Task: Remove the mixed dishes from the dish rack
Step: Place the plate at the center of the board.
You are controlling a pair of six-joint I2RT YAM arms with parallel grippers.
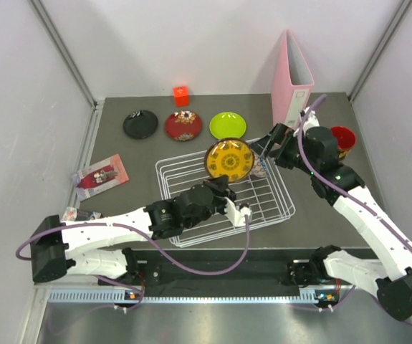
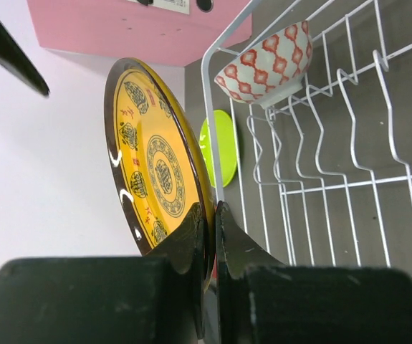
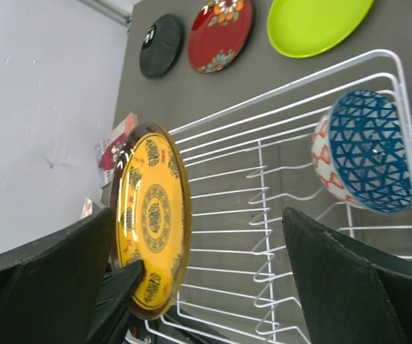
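top external view: the left gripper [image 1: 225, 185] is clamped on the lower rim of the gold patterned plate [image 1: 229, 159], which stands on edge over the far part of the dish rack [image 1: 191, 238]. whether it touches the wires cannot be told from here. the right gripper [image 1: 261, 152] hangs at the rack's far right corner with its jaws spread, and what lies under it is hard to make out. the black plate [image 1: 140, 124], dark red patterned plate [image 1: 183, 125] and lime green plate [image 1: 228, 125] lie flat in a row on the table [image 1: 120, 215] beyond the rack, with the orange-red cube [image 1: 181, 95] behind them. the red-and-dark cup [image 1: 343, 138] is half hidden by the right arm, near a pink binder [image 1: 291, 68].

left wrist view: both fingers [image 2: 184, 244] press together on the gold patterned plate's rim, though the pinch point is dark. the bowl [image 2: 263, 61] lies tilted in the rack's corner. most of the lime green plate shows.

right wrist view: the two fingers stand wide apart, holding nothing, both cut off by the frame. the bowl lies on its side, blue-patterned face toward the camera. the gold patterned plate's lower edge is in view beside the left gripper's fingers.
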